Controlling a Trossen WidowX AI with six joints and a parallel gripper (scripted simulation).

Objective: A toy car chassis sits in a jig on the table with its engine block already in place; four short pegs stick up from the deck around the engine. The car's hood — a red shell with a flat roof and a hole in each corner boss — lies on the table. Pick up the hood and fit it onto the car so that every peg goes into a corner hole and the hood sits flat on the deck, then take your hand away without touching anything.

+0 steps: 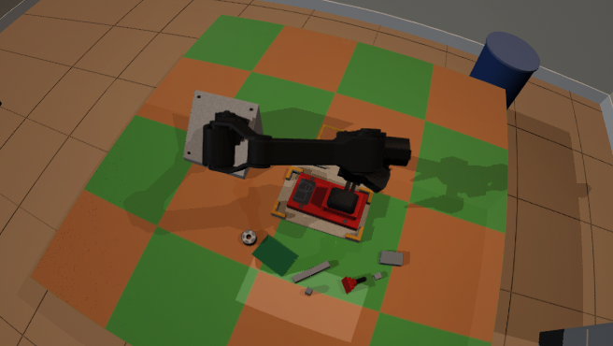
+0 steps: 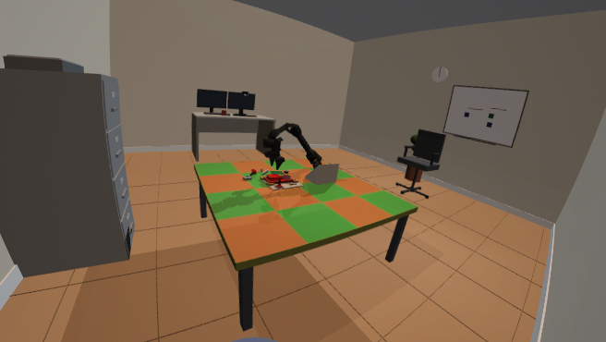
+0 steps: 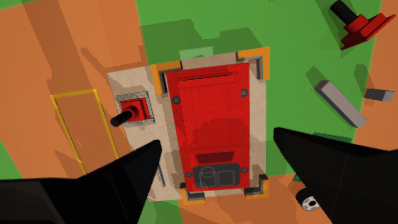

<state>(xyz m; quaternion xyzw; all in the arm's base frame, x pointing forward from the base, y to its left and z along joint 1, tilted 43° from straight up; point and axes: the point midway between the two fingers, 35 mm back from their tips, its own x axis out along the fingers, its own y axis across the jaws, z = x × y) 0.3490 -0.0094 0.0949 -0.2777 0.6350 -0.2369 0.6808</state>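
Observation:
The red hood (image 1: 324, 209) (image 2: 273, 177) (image 3: 212, 110) lies over the chassis in the jig (image 1: 322, 224) (image 3: 257, 145), lined up with its orange corner brackets. A small grey round peg end shows near each corner in the wrist view. A dark panel (image 1: 305, 189) (image 3: 216, 175) with outlined shapes is at one end. The hood looks level from above; the seam beneath it is too small to judge, and the engine block is not clearly visible. My gripper (image 1: 343, 198) (image 2: 278, 167) (image 3: 216, 139) is open and empty above the hood, with a finger to either side in the wrist view.
A red part with a black stem (image 3: 134, 111) stands in a square holder beside the hood. A yellow outline (image 3: 74, 93) lies beyond. A similar red part (image 1: 348, 284) (image 3: 367, 31), grey bar (image 1: 311, 271) (image 3: 341, 104), green plate (image 1: 275, 255), wheel (image 1: 249, 235) and grey blocks lie across the jig.

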